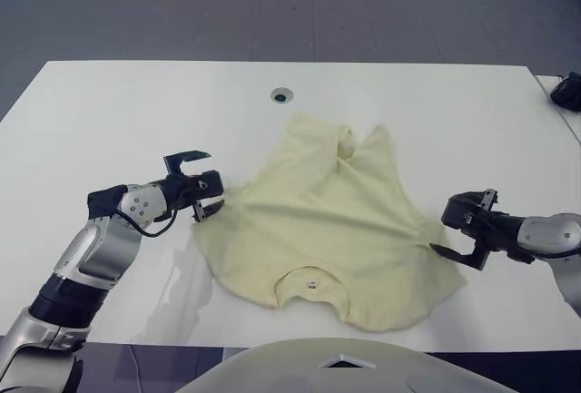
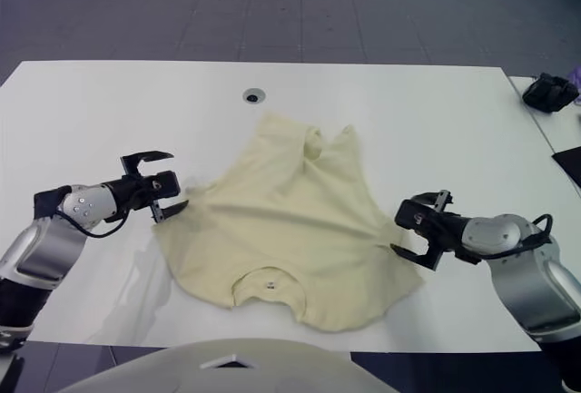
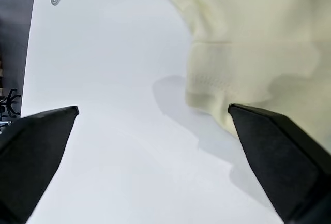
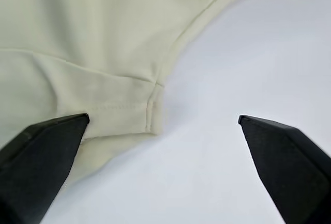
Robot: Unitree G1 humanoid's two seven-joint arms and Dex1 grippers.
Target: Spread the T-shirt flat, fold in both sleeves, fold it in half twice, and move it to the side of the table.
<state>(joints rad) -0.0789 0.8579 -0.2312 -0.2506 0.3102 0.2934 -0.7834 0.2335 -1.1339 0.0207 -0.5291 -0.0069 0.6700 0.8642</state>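
Pale yellow T-shirt is sitting a bit right of centre on the white table, with the neckline facing the robot and the bottom hem bunched up on the far side. It's partly spread, but there are plenty of wrinkles and folds through the middle. There's a tiny label inside the collar, way too small to read anything off it.

Left arm comes in low from the near left corner, elbow bent, forearm angled toward the shirt. The left gripper has its fingers spread wide and nothing between them, parked right beside the shirt's left sleeve. From the left wrist view the two dark fingers frame bare table plus the ribbed sleeve hem, one finger right at the fabric edge. Can't tell if it's actually touching.

Right arm reaches in from the right edge, forearm nearly level with the tabletop. The right gripper is also wide open and holding nothing, at the right sleeve. The right wrist view has a stitched sleeve corner lying flat between the fingers.

Other stuff: a round cable grommet on the far side of the table, and some black object on the next surface over to the right.
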